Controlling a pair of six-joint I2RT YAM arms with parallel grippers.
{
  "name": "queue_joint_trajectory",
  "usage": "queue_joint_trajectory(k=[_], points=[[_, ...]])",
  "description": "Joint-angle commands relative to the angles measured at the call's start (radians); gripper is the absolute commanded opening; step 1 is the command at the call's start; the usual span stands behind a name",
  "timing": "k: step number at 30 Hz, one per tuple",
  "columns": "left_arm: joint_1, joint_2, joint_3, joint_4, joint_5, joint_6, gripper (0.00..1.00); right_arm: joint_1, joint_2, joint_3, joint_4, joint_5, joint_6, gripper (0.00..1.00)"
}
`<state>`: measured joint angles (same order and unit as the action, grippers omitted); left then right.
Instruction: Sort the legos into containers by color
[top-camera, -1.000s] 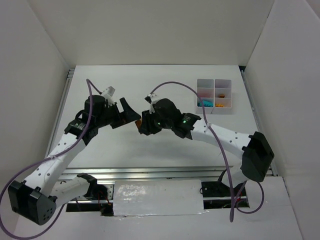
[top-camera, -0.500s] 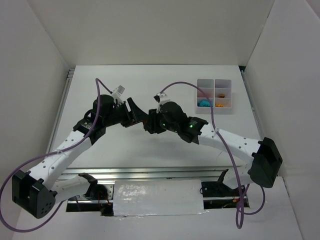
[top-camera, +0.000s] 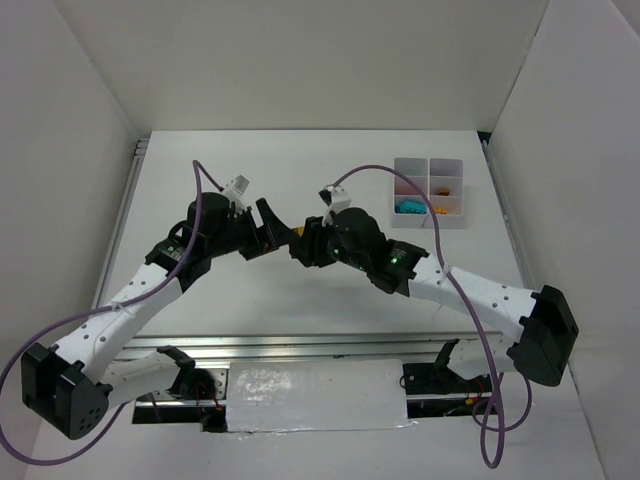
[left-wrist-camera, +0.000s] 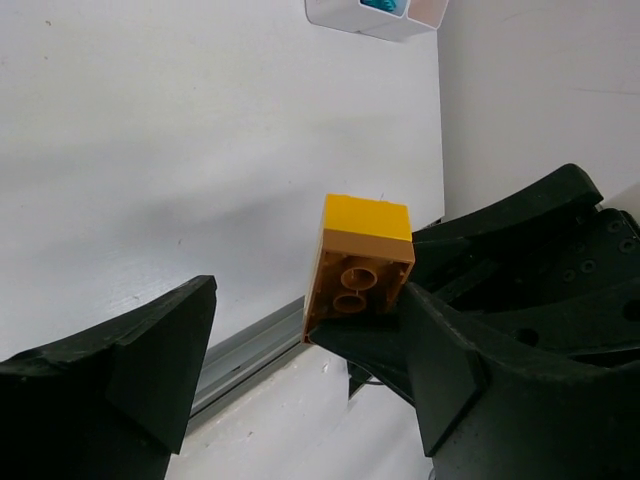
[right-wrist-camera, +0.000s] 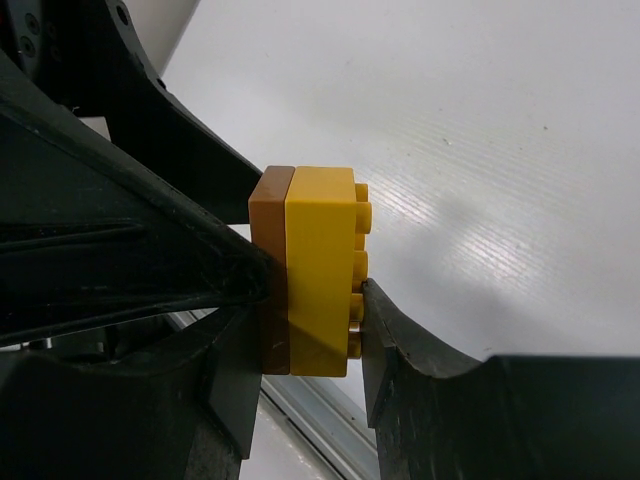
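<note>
My right gripper (right-wrist-camera: 312, 325) is shut on a yellow brick (right-wrist-camera: 320, 270) stacked on a darker orange brick (right-wrist-camera: 270, 265), held above the table. The pair shows as an orange speck in the top view (top-camera: 297, 232) and from its hollow underside in the left wrist view (left-wrist-camera: 362, 265). My left gripper (left-wrist-camera: 305, 335) is open, and the stack sits between its fingers, close to the right one (left-wrist-camera: 470, 370). One of its fingers reaches the orange brick's side in the right wrist view. The organiser tray (top-camera: 428, 192) stands at the back right, with cyan pieces (top-camera: 408, 206) and orange pieces (top-camera: 438, 210) in its near cells.
White walls enclose the table on the left, back and right. A metal rail (top-camera: 300, 345) runs along the table's near edge. A corner of the tray (left-wrist-camera: 372, 16) shows at the top of the left wrist view.
Both grippers have moved right, staying close together. The right gripper has kept the brick stack.
</note>
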<state>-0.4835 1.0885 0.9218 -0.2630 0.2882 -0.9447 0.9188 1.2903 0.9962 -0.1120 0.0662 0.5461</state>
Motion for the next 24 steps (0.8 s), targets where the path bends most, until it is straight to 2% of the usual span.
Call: queue_joint_trajectory(k=[1, 4, 8, 12, 15, 16, 17, 18, 19, 21, 22, 23, 24], points=[[-0.006, -0.019, 0.028, 0.016, 0.024, 0.021, 0.85, 0.003, -0.028, 0.004, 0.109, -0.025, 0.006, 0.00], [-0.007, -0.015, 0.022, 0.047, 0.055, 0.017, 0.79, 0.003, -0.019, 0.018, 0.109, -0.060, -0.003, 0.00], [-0.007, -0.012, 0.017, 0.056, 0.068, 0.012, 0.80, 0.008, 0.018, 0.047, 0.109, -0.126, -0.020, 0.00], [-0.009, -0.010, 0.015, 0.061, 0.068, 0.012, 0.81, 0.023, 0.043, 0.076, 0.097, -0.100, -0.026, 0.00], [-0.007, -0.015, 0.012, 0.070, 0.072, 0.014, 0.66, 0.023, 0.035, 0.064, 0.103, -0.068, -0.011, 0.00], [-0.009, -0.015, 0.011, 0.070, 0.074, 0.014, 0.56, 0.022, 0.029, 0.062, 0.103, -0.039, -0.006, 0.00], [-0.007, -0.016, 0.012, 0.067, 0.072, 0.017, 0.40, 0.023, 0.026, 0.061, 0.100, -0.023, -0.003, 0.00], [-0.009, -0.015, 0.012, 0.062, 0.071, 0.018, 0.34, 0.023, 0.023, 0.061, 0.094, -0.010, 0.003, 0.00], [-0.009, -0.015, 0.014, 0.062, 0.072, 0.021, 0.19, 0.023, 0.020, 0.061, 0.092, 0.007, 0.008, 0.00], [-0.009, -0.013, 0.012, 0.067, 0.080, 0.023, 0.10, 0.023, 0.017, 0.062, 0.089, 0.023, 0.015, 0.00], [-0.009, -0.012, 0.012, 0.073, 0.089, 0.030, 0.00, 0.023, 0.015, 0.062, 0.087, 0.021, 0.015, 0.00], [-0.009, -0.009, 0.014, 0.080, 0.100, 0.034, 0.00, 0.025, 0.015, 0.064, 0.089, 0.017, 0.015, 0.00], [-0.009, -0.006, 0.014, 0.093, 0.117, 0.038, 0.00, 0.023, 0.009, 0.062, 0.092, 0.005, 0.009, 0.26]])
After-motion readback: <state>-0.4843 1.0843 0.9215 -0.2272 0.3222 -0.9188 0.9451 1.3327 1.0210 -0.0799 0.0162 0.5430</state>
